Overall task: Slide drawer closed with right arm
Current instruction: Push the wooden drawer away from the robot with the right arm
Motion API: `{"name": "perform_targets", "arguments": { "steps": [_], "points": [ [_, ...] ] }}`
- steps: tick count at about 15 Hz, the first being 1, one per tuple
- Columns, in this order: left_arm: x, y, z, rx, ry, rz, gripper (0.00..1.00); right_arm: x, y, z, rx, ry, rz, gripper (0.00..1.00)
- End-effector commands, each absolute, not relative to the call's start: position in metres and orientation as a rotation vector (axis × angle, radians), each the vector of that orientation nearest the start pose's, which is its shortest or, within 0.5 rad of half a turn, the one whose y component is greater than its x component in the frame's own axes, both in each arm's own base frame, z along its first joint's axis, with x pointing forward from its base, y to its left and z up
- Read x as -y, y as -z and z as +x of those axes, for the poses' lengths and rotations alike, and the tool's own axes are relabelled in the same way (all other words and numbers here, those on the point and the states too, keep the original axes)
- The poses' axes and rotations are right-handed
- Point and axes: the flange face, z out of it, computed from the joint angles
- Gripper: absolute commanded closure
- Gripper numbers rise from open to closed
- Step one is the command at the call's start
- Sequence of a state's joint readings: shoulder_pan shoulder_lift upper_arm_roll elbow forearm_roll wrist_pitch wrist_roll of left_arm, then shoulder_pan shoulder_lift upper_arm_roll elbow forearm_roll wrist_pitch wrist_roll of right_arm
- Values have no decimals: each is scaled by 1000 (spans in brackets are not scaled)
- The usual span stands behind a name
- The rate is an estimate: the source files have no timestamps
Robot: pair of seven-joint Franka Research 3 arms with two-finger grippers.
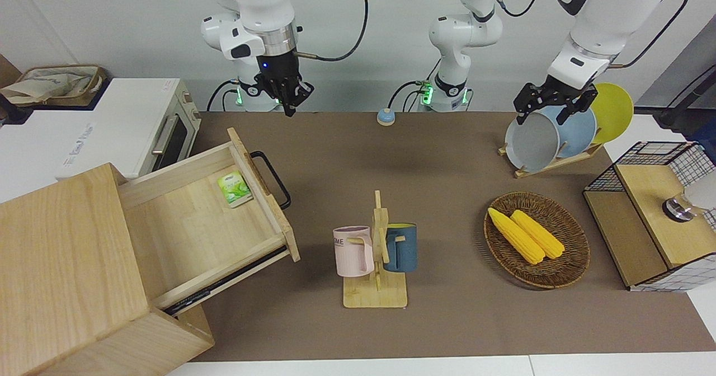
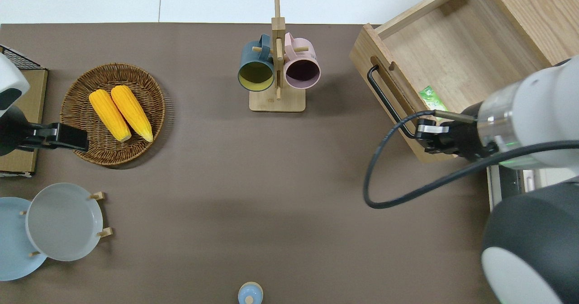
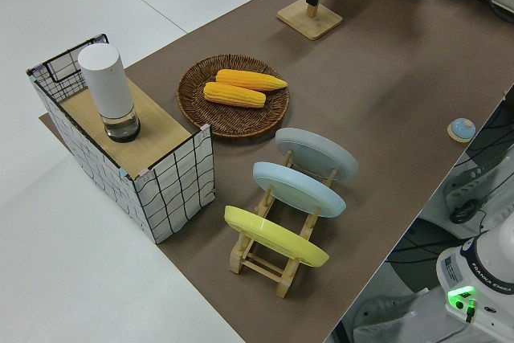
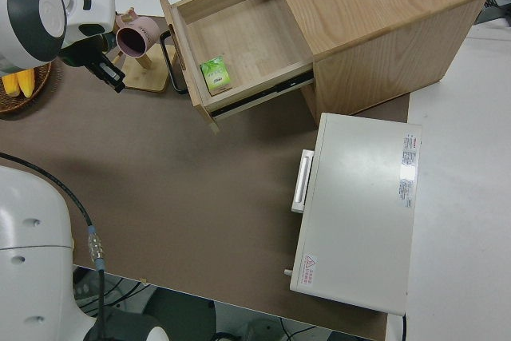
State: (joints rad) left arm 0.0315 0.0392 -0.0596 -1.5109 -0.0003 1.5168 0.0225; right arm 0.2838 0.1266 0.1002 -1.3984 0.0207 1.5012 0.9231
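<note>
Right claw (image 2: pixel 421 134): raised in the air, empty. I cannot tell how far, if at all, its fingers stand apart. The overhead view puts it over the robot-side end of the drawer front, touching nothing.

Handle (image 1: pixel 272 177): black metal bar on the drawer front, just under the claw toward the middle of the bench. It runs along the front panel.

Drawer (image 1: pixel 204 228): light wood, pulled well out of the cabinet (image 1: pixel 67 264), set at a slant to the bench edge. It reaches away from the claw toward the right arm's end of the bench. A small green packet (image 1: pixel 234 188) lies inside near the front panel, close below the claw.

Step in hand, as I judge it: bring the claw down outside the front panel, then push.
- I would press on the flat wood at the middle of the panel, beside or across the bar, not at the end where the claw now hangs; an off-centre push may bind the slides.
- I would push along the drawer's own slanted line, square to the panel.
- I would keep the fingers clear of the packet and out of the gap.

Mug rack (image 1: pixel 376 253): well apart from the claw, outside the push line.

Left claw (image 1: pixel 551 99): parked.
</note>
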Motion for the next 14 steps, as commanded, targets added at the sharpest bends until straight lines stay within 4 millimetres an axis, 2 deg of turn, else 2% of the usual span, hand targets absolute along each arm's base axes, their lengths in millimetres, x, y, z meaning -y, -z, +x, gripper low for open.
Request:
{"name": "perform_targets", "arguments": {
  "steps": [1,5,8,12,14],
  "points": [
    [14,-630,563,-97,-60,-3126,7,-235,-586,555,-1061,-129,-2954,1000],
    [14,-630,563,-97,-60,-3126,7,-241,-534,567,-1255,-134,-2889,1000],
    [14,-629,563,-97,-62,-3126,7,-245,-505,579,-1392,-120,-2816,1000],
    [14,-630,563,-97,-60,-3126,7,-247,-479,593,-1444,-99,-2793,1000],
    [14,-629,563,-97,-62,-3126,7,-246,-474,600,-1457,-54,-2803,1000]
  ]
}}
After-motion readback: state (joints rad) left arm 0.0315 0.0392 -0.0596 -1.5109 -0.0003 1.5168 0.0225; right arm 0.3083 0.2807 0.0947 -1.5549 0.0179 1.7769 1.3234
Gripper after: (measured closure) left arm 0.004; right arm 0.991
